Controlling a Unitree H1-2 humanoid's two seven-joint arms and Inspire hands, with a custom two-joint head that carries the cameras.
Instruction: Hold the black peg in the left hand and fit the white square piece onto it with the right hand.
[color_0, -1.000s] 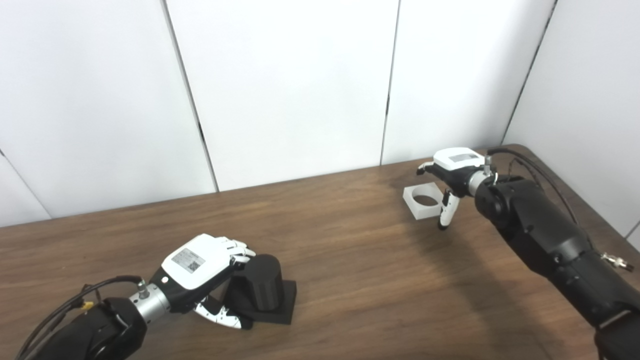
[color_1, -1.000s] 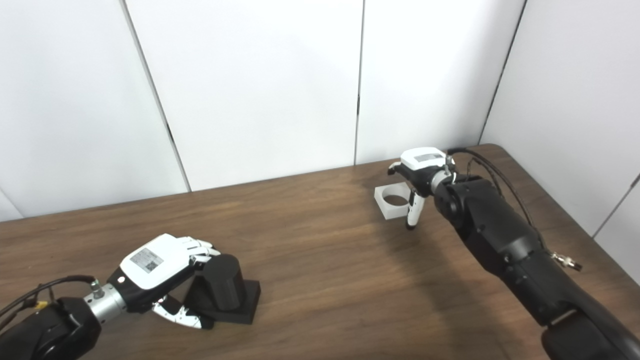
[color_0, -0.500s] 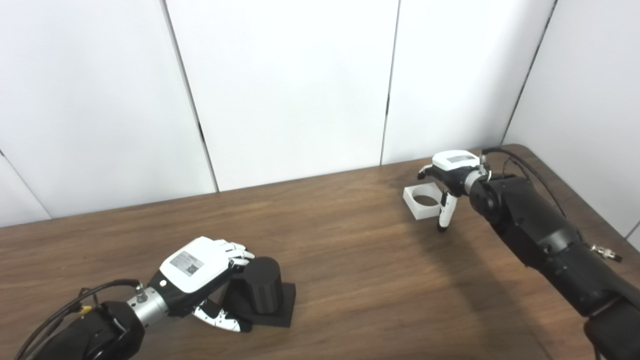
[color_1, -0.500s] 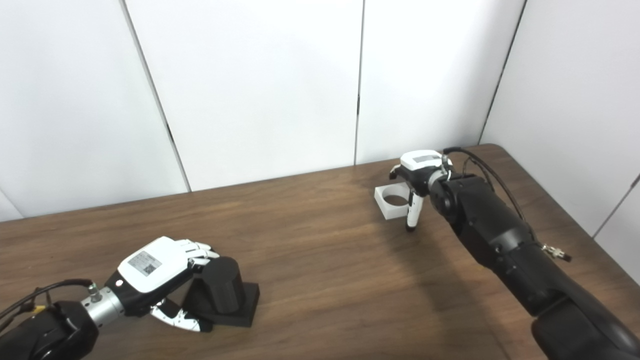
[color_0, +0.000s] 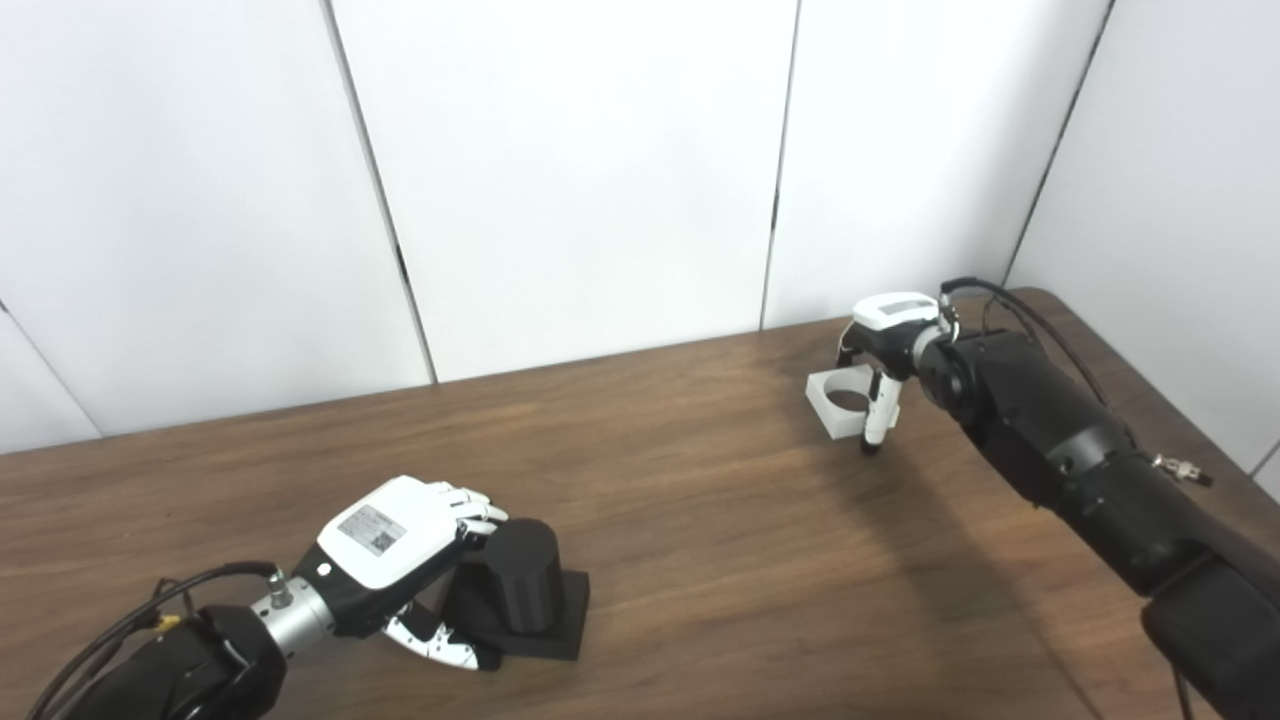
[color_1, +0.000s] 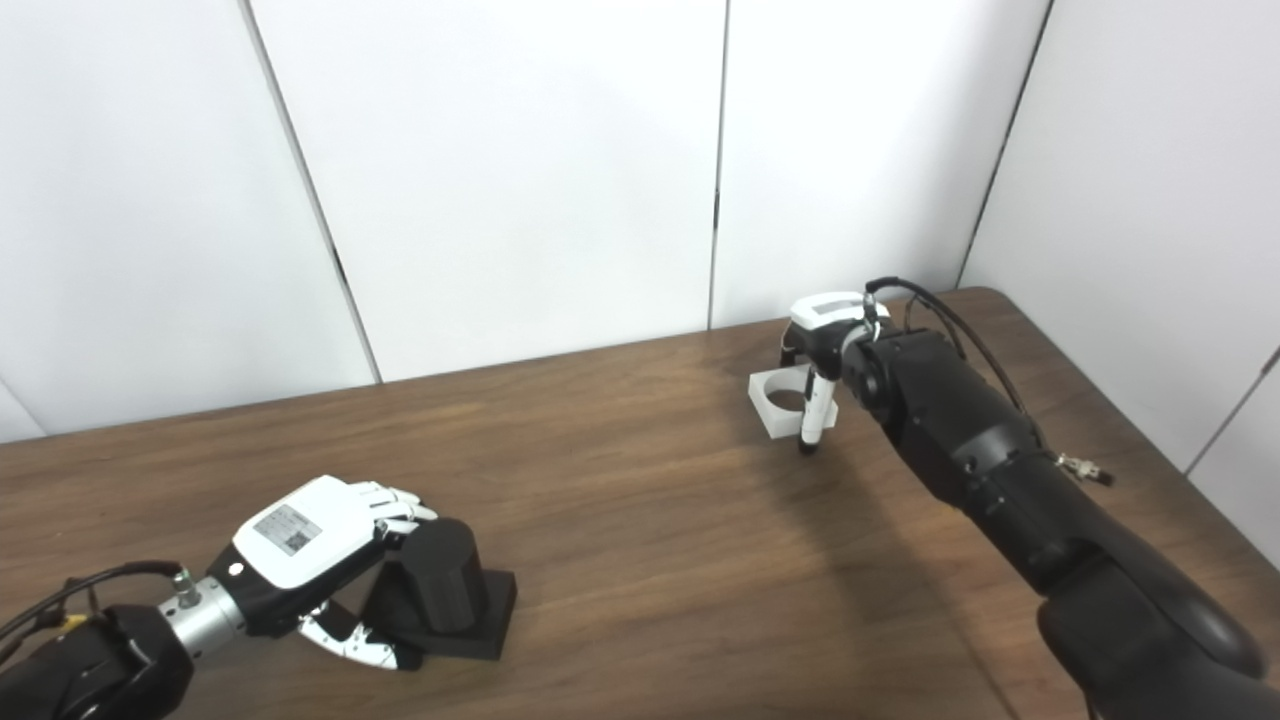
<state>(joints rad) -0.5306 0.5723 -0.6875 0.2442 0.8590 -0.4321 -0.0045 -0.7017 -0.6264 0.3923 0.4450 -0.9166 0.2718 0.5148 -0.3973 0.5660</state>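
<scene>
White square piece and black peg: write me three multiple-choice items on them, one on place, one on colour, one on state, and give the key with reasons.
1. Where is the white square piece?
A. On the table's far right part, at the right hand
B. In the left hand
C. Fitted on the peg

2. What colour is the base under the black peg?
A. White
B. Black
C. Brown

3. How does the peg stand?
A. Lying on its side
B. Lifted clear of the table
C. Upright on the table, with the left hand around it

Key: 1 A, the piece lies on the table under the right hand, whose thumb hangs at its near side. 2 B, peg and square base are the same black. 3 C, the base rests flat on the wood while the left hand curls its fingers on the peg's side.
</scene>
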